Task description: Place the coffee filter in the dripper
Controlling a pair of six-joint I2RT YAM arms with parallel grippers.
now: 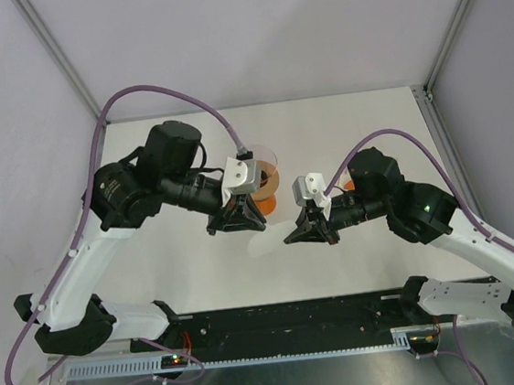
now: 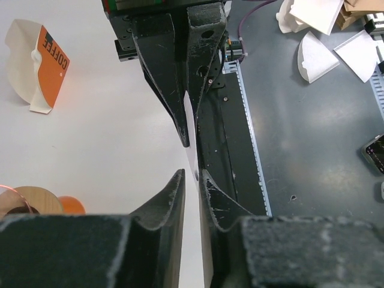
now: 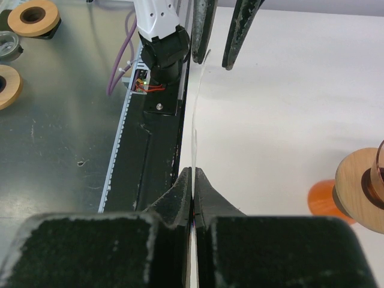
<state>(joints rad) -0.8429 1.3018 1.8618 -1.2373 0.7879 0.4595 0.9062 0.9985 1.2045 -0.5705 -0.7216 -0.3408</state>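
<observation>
Right wrist view shows the right gripper [image 3: 193,175] pinching the coffee filter [image 3: 194,129] edge-on and the left gripper [image 3: 215,63] nearly shut astride its far edge, near the dripper [image 1: 266,166]: a two-handed regrip, I judge, next opening the cone over the dripper's rim.
</observation>
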